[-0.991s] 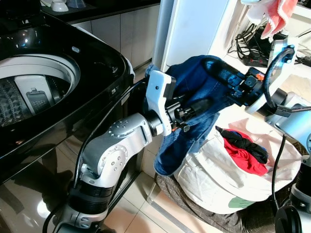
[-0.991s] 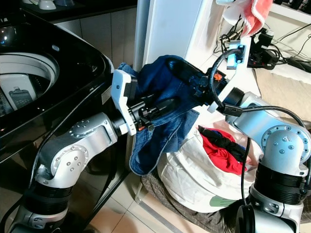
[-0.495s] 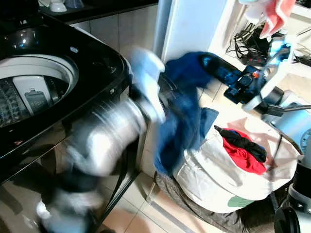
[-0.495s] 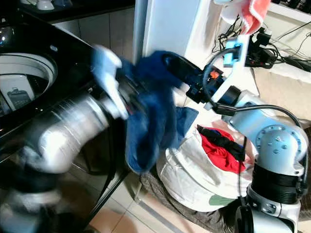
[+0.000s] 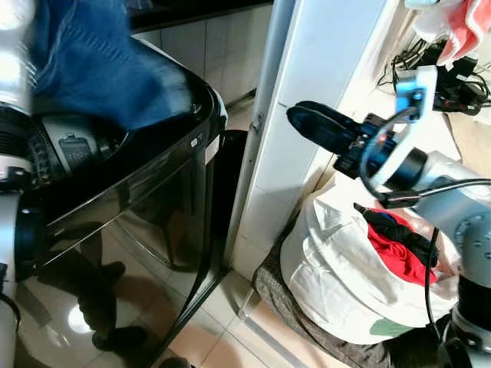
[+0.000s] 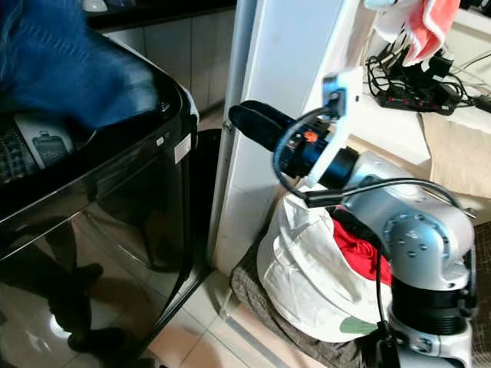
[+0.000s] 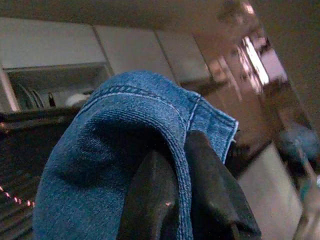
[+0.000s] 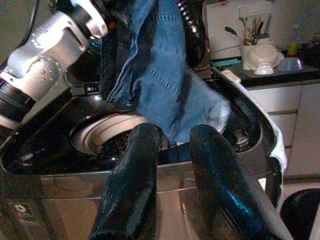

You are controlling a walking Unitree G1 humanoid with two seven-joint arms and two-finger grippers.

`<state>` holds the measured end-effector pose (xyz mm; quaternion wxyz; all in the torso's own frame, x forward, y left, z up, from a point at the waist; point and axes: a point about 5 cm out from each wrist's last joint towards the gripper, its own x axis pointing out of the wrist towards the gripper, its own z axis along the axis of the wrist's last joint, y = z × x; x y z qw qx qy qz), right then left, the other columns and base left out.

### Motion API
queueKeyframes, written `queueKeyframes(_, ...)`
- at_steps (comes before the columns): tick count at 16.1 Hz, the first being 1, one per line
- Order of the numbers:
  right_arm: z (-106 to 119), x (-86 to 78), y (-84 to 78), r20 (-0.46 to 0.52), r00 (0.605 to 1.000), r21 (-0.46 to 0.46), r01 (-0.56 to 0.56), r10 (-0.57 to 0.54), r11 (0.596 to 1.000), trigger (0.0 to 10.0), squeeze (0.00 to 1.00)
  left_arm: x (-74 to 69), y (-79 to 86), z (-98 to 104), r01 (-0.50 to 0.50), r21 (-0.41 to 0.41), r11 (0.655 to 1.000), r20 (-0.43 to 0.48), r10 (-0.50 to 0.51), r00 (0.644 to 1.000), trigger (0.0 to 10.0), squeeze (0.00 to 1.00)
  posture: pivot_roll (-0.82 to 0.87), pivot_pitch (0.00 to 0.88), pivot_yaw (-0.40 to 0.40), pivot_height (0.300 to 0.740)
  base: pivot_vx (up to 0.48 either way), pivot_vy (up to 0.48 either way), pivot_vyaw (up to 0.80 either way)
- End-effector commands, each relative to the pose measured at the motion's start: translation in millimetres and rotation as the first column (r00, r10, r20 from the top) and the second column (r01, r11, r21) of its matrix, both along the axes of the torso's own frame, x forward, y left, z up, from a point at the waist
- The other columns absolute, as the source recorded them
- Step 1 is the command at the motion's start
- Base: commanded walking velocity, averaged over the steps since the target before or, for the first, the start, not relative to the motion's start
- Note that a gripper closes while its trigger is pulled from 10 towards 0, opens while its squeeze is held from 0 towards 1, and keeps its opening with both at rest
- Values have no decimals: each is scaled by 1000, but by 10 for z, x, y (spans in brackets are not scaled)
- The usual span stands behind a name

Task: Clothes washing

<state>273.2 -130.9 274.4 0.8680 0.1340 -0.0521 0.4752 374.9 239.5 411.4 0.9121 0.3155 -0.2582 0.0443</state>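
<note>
Hanging, upper left: jeans [image 5: 92, 69], blurred, draped over the washing machine [image 5: 184, 153] with its open drum beneath.
Left gripper [image 7: 187, 195]: clenched on a folded denim edge; the garment lies directly above the tub, so this arm is nearer.
Centre: right gripper [image 5: 318, 126], fingers parted and empty, pointing toward the machine.
Lower right: white laundry bag [image 5: 337, 284] holding a red garment [image 5: 395, 249].

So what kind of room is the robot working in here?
Probably a home laundry corner beside a kitchen: a black top-loading washer, a white laundry bag of clothes on the tiled floor, and bowls on a counter behind.
</note>
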Motion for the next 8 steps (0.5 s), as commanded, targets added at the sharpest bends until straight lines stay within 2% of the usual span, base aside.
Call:
queueKeyframes(1, 22, -23, 10, 31, 999, -24, 19, -19, 1000, 10000, 0, 83, -95, -78, 2, 57, 998, -38, 0, 999, 0, 0, 8, 0, -91, 740, 0, 0, 0)
queueKeyframes(2, -68, -23, 71, 8, 1000, -74, 16, -15, 997, 10000, 0, 255, -95, -503, -39, 138, 990, -210, 68, 975, 7059, 0, 7, 0, -91, 740, 0, 0, 0)
queueKeyframes(3, -176, -38, 145, -13, 1000, -164, -2, -1, 987, 10000, 0, 341, -73, -886, -35, 191, 981, -365, 104, 925, 10000, 0, 1, 0, -89, 740, 0, 0, 0)
queueKeyframes(4, -237, -64, 189, -25, 999, -215, -25, 20, 976, 10000, 0, 359, -46, -1062, -34, 211, 977, -439, 125, 890, 10000, 0, -2, 0, -88, 740, 0, 0, 0)
queueKeyframes(5, -335, -137, 262, -44, 996, -276, -86, 77, 957, 10000, 0, 353, 98, -1273, -105, 185, 977, -527, 189, 828, 10000, 1000, -5, 0, -88, 740, 0, 0, 0)
queueKeyframes(7, -376, -183, 291, -52, 993, -296, -121, 110, 948, 10000, 0, 327, 231, -1347, -174, 192, 966, -563, 254, 787, 10000, 1000, -5, 0, -88, 740, 0, 0, 0)
queueKeyframes(8, -395, -197, 292, -55, 991, -305, -129, 118, 944, 10000, 0, 286, 386, -1347, -237, 259, 936, -569, 346, 746, 10000, 1000, -2, 0, -92, 740, 0, 0, 0)
